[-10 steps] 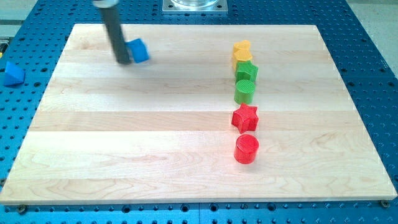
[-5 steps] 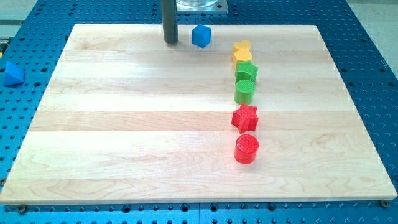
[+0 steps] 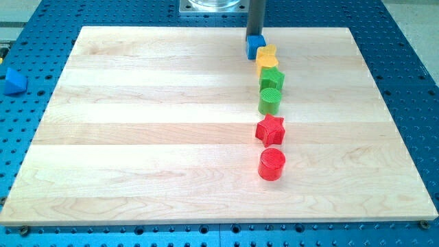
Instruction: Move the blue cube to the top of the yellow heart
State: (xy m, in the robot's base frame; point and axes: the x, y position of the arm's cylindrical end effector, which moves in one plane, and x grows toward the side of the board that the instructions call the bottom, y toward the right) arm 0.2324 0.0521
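Note:
The blue cube (image 3: 254,46) sits near the board's top edge, touching the upper left side of the yellow heart (image 3: 267,57). My tip (image 3: 255,36) is directly above the cube in the view, at its top edge and seemingly in contact. Below the heart runs a column: a green star (image 3: 271,79), a green cylinder (image 3: 269,100), a red star (image 3: 270,130) and a red cylinder (image 3: 271,164).
The wooden board (image 3: 137,137) lies on a blue perforated table. Another blue block (image 3: 14,81) lies off the board at the view's left. A metal mount (image 3: 212,5) sits beyond the board's top edge.
The blue cube has slid from the board's upper left to the right and now rests against the yellow heart. My tip moved right with it and ended above the cube.

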